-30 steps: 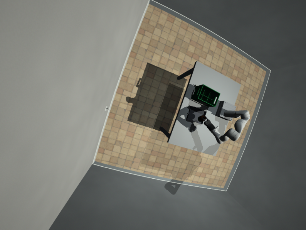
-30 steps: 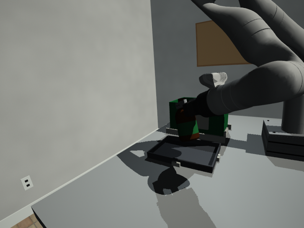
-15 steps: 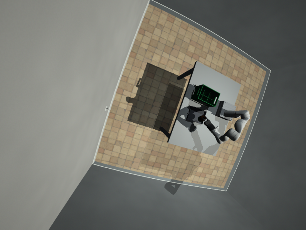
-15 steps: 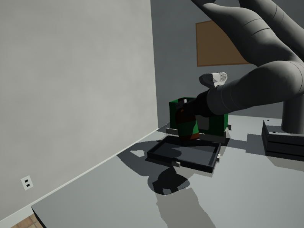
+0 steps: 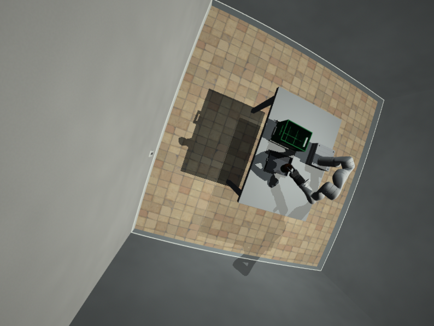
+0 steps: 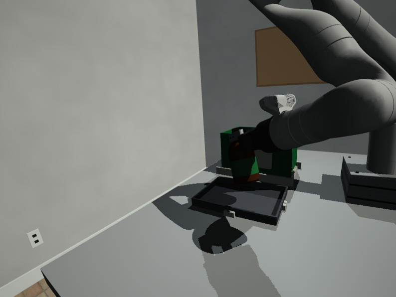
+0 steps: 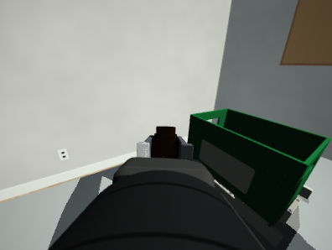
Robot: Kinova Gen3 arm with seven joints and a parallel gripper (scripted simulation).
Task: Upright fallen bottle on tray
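Observation:
The bottle (image 6: 243,164) is dark brown with a green label. My gripper (image 6: 238,140) is shut on its neck and holds it nearly upright, leaning slightly, over the far edge of the dark tray (image 6: 241,199). I cannot tell if its base touches the tray floor. In the wrist view the bottle's dark cap (image 7: 165,140) shows between the fingers of my gripper (image 7: 165,143), above the arm's dark body. From above, the bottle (image 5: 286,168) sits at the tray (image 5: 275,163). The green crate (image 6: 259,153) stands just behind the tray.
The green crate (image 7: 260,161) is close on the right of the gripper in the wrist view. The arm's base mount (image 6: 367,183) stands at the table's right. The wall is left of the table, and the table edge (image 6: 48,276) is near the front left.

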